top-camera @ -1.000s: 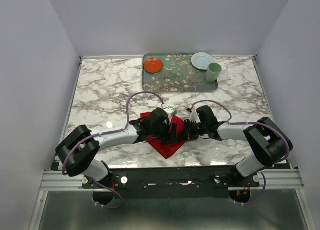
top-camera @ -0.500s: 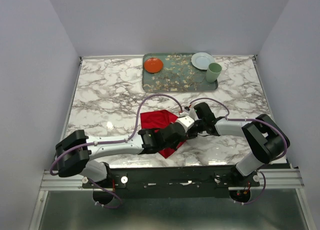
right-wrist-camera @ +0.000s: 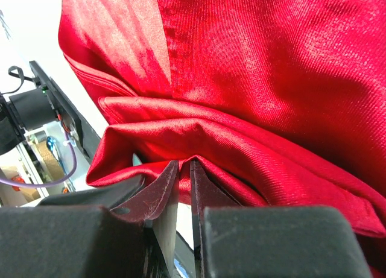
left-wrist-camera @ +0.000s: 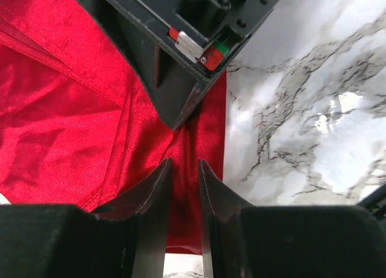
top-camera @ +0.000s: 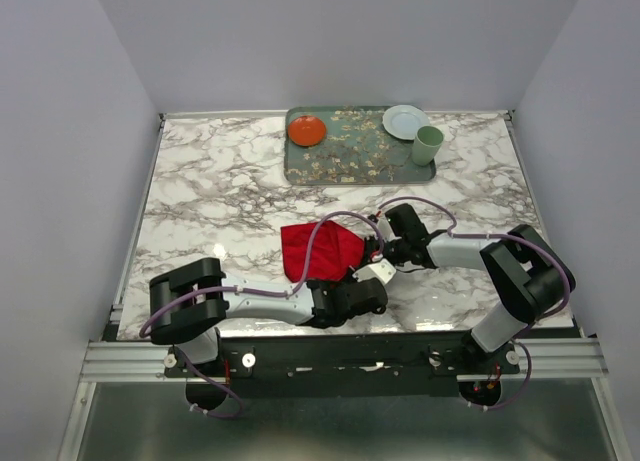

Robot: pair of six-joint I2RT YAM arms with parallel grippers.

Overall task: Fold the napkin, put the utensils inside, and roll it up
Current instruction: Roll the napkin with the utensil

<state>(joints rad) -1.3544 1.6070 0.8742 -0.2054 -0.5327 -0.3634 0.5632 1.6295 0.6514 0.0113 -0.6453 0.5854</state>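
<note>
One narrow grip: right gripper pinches a fold, left gripper point(left-wrist-camera: 183, 176) is still part open over the napkin point(top-camera: 318, 249), which lies bunched on the table point(top-camera: 210, 181), well apart from the tray point(top-camera: 355, 161), toward the arms' bases.

Bright red napkin point(top-camera: 318, 249), satin sheen, darker red in folds. White marble-pattern table point(top-camera: 220, 181), grey-brown veining. Grey-green tray point(top-camera: 350, 163), pale blossom-and-branch print. Orange-red plate point(top-camera: 306, 131); pale bluish-white plate point(top-camera: 404, 121); pale green cup point(top-camera: 428, 144). Black left gripper point(left-wrist-camera: 185, 166), black right gripper point(right-wrist-camera: 184, 166). Light grey arm links point(top-camera: 262, 293), purple cables point(top-camera: 330, 224). Plain pale grey-lavender walls point(top-camera: 340, 41).
</note>
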